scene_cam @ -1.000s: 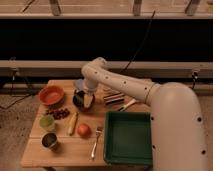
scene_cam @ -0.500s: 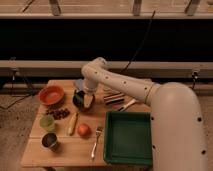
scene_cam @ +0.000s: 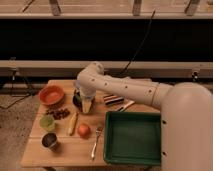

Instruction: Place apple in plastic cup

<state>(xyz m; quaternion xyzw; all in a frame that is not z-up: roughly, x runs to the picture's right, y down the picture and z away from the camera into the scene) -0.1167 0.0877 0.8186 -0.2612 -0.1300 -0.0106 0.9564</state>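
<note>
Hanging over the wooden table (scene_cam: 65,152), the gripper (scene_cam: 86,104) sat up beyond the far left corner of the green tray (scene_cam: 132,116). It pointed down, its jaws spread wide, with nothing that I could make out between them. The apple (scene_cam: 84,130) lay on the table just off the tray's left wall, beside the fork (scene_cam: 95,142) and apart from the gripper, so nothing had been grasped yet. The plastic cup (scene_cam: 47,123) stood upright farther out from that same wall, and a long yellow fruit (scene_cam: 73,123) (a banana, most likely) lay between it and the apple.

By its look the apple would be firm and fairly light, stiff enough to take a solid squeeze without harm. Its smooth round skin could slip or roll if the pads met it off centre. The sound place to take hold seemed to be the widest part, one pad on each side across the middle, coming straight down from above. The cup looked thin, light and barely wider than the apple, so I judged it might tip or skid if the fruit landed on its rim. A dark metal cup (scene_cam: 49,141) stood about as far out from the tray's left wall, level with the tray's near half, and was not to be mistaken for the green one.
</note>
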